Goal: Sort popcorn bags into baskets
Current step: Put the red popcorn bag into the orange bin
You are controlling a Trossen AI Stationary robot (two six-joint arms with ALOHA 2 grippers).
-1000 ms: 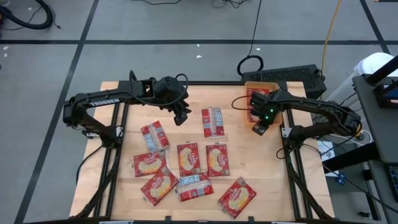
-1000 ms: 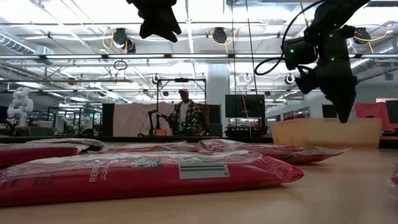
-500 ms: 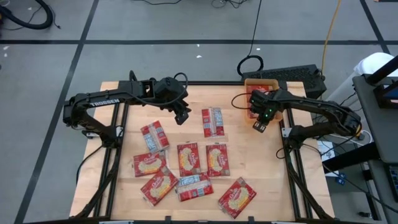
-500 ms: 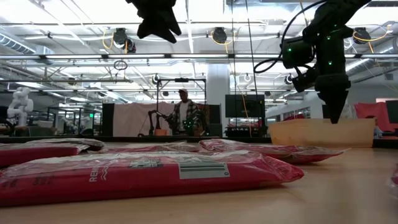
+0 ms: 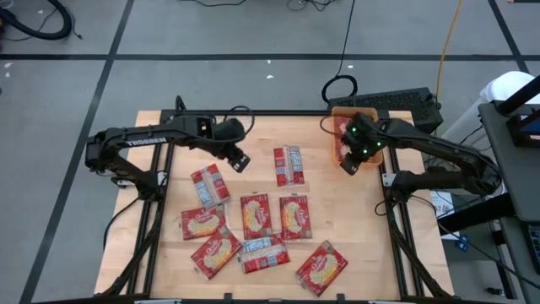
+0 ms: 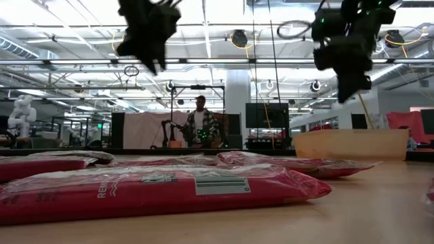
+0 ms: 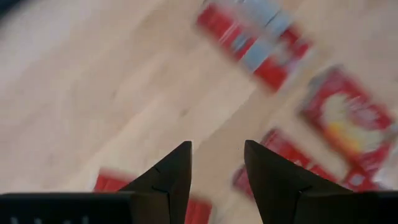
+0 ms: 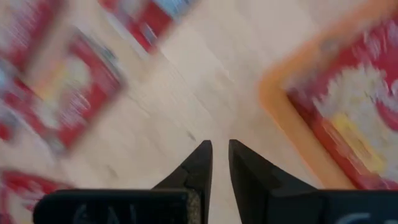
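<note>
left gripper: raised, fingers apart | right gripper: raised, nearly closed

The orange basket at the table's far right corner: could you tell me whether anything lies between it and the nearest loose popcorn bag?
Nothing visible does. Between the orange basket and the nearest popcorn bag the high view shows only bare table. The right gripper hangs in the air above the basket's front edge, holding nothing.

Overhead view: straight down on the whole worktop. Low view: at worktop level, facing the room. Wrist views: close, looking past each arm's jaws at the worktop below. Popcorn bags shared by all views.
</note>
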